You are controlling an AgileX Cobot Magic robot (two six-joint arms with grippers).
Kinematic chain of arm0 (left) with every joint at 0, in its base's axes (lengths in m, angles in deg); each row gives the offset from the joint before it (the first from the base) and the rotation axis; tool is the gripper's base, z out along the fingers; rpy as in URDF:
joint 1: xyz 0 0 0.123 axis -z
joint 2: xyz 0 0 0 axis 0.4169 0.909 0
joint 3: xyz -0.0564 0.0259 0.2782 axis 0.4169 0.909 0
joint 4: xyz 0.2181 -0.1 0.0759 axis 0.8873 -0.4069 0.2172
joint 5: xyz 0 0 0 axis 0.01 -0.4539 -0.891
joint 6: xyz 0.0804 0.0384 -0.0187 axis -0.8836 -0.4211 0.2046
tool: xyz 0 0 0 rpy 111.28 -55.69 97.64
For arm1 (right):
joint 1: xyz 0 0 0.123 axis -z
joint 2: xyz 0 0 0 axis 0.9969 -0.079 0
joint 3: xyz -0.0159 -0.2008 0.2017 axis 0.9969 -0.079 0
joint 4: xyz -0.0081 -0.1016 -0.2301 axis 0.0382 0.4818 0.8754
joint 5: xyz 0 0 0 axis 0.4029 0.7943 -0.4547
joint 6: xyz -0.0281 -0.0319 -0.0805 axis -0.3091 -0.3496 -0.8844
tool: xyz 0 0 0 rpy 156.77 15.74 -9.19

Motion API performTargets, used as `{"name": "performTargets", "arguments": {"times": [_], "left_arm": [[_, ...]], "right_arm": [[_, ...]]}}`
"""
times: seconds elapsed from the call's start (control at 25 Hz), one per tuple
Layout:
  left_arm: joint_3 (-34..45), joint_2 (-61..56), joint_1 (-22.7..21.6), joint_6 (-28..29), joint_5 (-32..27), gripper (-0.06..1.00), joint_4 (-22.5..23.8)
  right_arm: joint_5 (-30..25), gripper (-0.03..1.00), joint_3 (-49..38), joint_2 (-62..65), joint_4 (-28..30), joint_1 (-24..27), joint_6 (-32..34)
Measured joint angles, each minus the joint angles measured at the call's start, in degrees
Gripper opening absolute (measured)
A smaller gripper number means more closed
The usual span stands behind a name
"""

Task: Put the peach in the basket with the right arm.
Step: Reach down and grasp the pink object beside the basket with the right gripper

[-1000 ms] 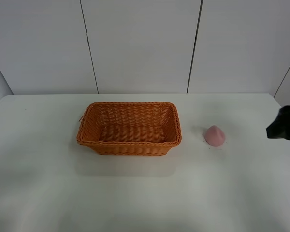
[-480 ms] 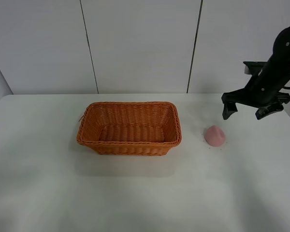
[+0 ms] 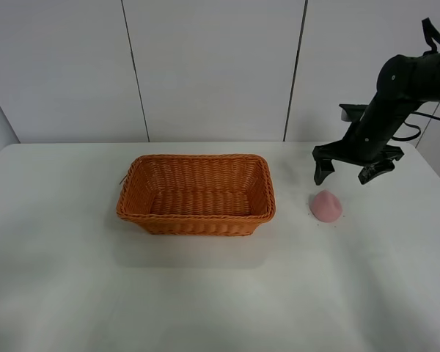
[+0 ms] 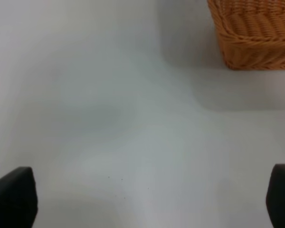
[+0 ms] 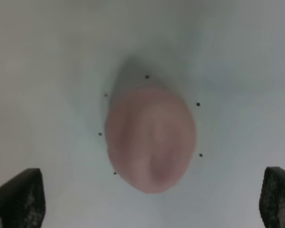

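The left arm's dark two-fingered pincer shows only in its own wrist view: its fingers are spread wide over the bare white tabletop, a corner of the basket ahead of it. The rectangular orange-brown woven wicker basket sits left of centre. Well apart to its right, the small matte pink peach lies on the table. Over it, a little to the far side, hangs the pincer of the black jointed right arm, released and gaping, clear of the fruit. Its wrist view looks down on the peach, centred between both fingertips.
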Motion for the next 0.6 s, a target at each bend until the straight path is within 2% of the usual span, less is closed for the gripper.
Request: {"name": "performTargets", "arguments": {"times": [0.6], "left_arm": [[0.00,0.00,0.00,0.00,0.00,0.99,0.00]], "right_arm": [[5.75,0.70,0.19,-7.90,0.71,-1.36,0.72]]}}
